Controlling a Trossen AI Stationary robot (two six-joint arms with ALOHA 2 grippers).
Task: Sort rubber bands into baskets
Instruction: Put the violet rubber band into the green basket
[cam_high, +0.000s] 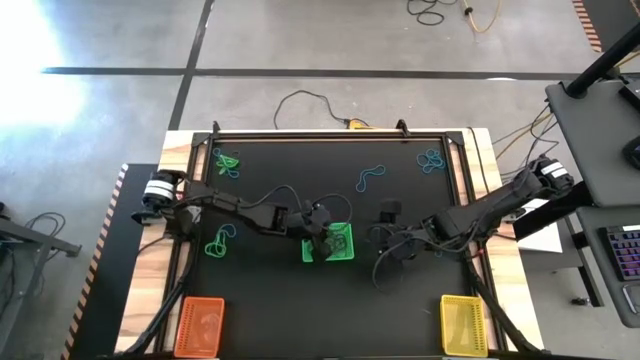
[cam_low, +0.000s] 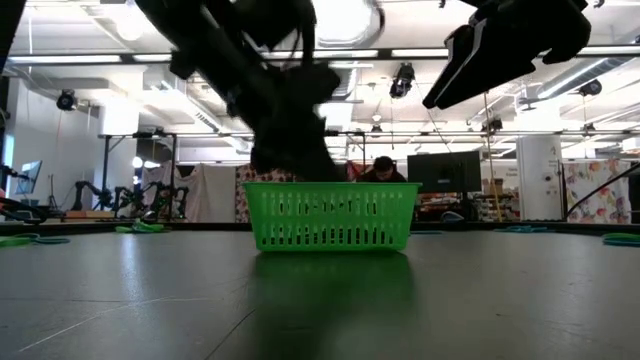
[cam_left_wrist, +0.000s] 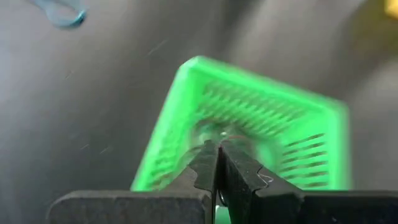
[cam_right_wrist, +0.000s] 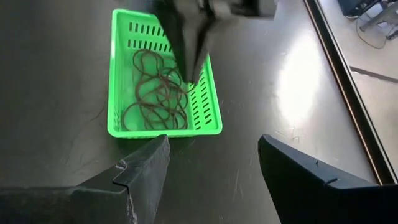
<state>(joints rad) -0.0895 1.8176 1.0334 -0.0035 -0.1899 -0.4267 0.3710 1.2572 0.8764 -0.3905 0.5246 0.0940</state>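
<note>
— Why is the left gripper hanging over the green basket like that?

— Looks like a drop-off to me. Its fingers are pressed together right above the basket; I can't tell whether a band is pinched between them. There's already a tangle of rubber bands lying in the basket.

— And the right gripper?

— Spread wide, holding nothing, waiting just beside the basket.

— What's left on the tabletop?

— Green bands near the left arm and more in the far left corner, blue ones farther back. The orange basket and yellow basket sit at the near corners, well apart. With both arms crowding the middle, I'd watch for them bumping.
</note>
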